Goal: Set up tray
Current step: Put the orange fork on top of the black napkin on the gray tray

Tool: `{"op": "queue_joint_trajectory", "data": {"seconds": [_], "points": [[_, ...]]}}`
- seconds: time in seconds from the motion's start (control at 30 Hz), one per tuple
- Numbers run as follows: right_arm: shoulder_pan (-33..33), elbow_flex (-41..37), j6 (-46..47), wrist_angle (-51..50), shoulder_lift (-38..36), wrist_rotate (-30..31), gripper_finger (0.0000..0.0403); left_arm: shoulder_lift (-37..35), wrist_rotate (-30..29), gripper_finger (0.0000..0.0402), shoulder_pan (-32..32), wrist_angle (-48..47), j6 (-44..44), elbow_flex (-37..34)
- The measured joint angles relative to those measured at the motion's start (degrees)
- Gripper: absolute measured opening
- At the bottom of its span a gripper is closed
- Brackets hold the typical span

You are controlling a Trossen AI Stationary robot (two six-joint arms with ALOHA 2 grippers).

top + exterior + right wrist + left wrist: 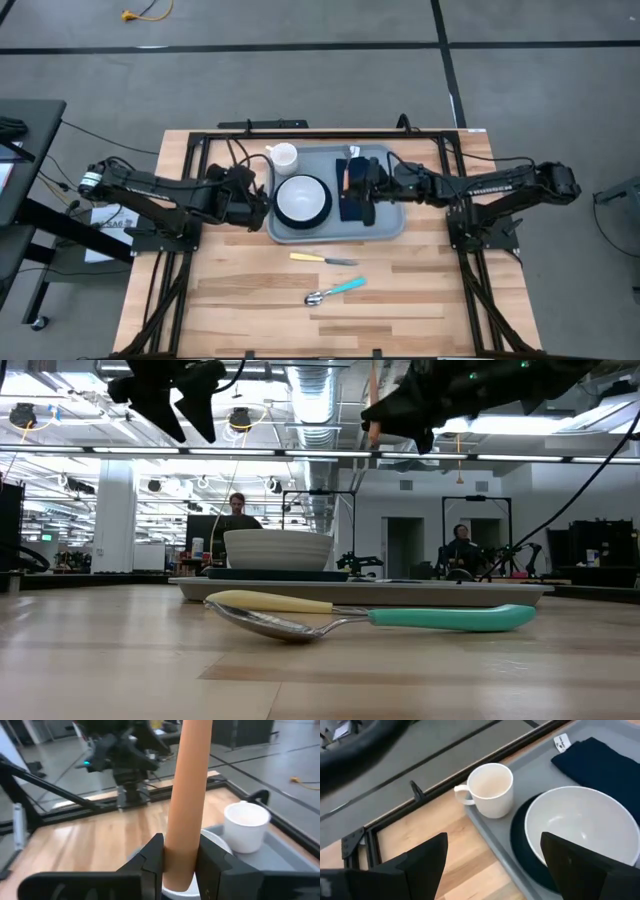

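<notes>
The grey-blue tray (385, 228) lies at the table's middle far side. On it stand a white mug (283, 157), a white bowl (302, 198) on a dark round plate (520, 840), and a navy napkin (352, 205). My left gripper (258, 200) hangs open over the tray's left rim, beside the bowl, with nothing between its fingers (422, 865). My right gripper (364, 184) is over the napkin, shut on an orange-handled utensil (187, 790) whose metal head is in view. My right gripper pinches the orange handle near its lower, rounded end (181, 837) between its two fingers. The fingers come about level from the table's right side and lie across the handle. The handle stands nearly upright, rising above the fingers, clear of the tray (373, 405).
On the bare wood nearer the front lie a yellow-handled knife (322, 259) and a teal-handled spoon (335, 291). A black frame (300, 130) runs round the table's far and side edges. People sit in the room beyond the table.
</notes>
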Motion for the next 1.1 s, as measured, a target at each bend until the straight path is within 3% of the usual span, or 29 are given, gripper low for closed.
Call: {"op": "queue_joint_trajectory", "data": {"seconds": [0.23,0.43,0.53,0.7,0.8,0.93,1.1], "points": [[-3.80,0.00,-0.38,-0.97,0.24,0.09,0.0065,0.02,3.14,0.0309,0.07,-0.06,5.30,0.00],[-8.45,0.00,4.02,-0.93,0.24,0.11,0.0064,-0.01,-5.08,0.0309,2.17,-0.75,7.08,0.00],[-10.07,0.00,5.89,-1.69,0.24,0.13,0.0064,-0.60,-5.65,0.0309,5.42,-3.84,7.18,0.00],[-10.92,0.00,9.72,-4.50,0.24,0.47,0.0064,-1.07,0.05,0.0309,12.93,-11.57,6.78,-0.02],[-10.48,0.00,11.83,-8.43,0.24,3.16,0.0064,-1.74,4.33,0.0309,16.28,-11.64,7.49,-2.18],[-9.56,0.00,16.02,-13.85,0.26,7.62,0.0064,-2.17,5.22,0.0309,18.00,-10.51,3.77,-6.20],[-9.50,0.00,24.35,-18.89,0.26,7.74,0.0064,-2.25,7.69,0.0309,17.91,-9.10,-2.86,-10.43]]}}
